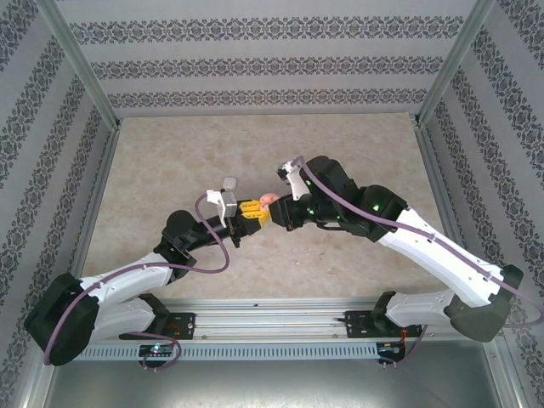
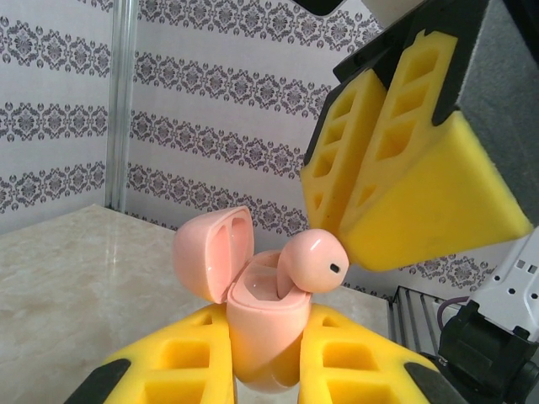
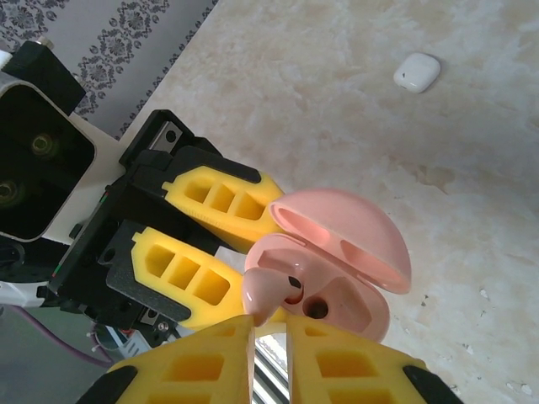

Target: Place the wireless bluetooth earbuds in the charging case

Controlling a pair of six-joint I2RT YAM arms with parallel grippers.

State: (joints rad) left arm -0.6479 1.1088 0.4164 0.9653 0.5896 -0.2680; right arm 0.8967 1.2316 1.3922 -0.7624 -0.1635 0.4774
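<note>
L gripper [image 2: 265, 370] was clamped on the body of an open pink charging case [image 2: 261, 316], held up off the beige marble-look table [image 3: 337, 109] w/ its lid [image 2: 210, 252] tipped back. R gripper [image 3: 269, 345], fingers nearly together, pinched a pink earbud [image 2: 313, 261] at its tips, the lower end down in one well of the case, round head above the rim. A small white rounded piece [image 3: 417, 71] lay on the table, well apart from both; couldn't tell what it was.
</note>
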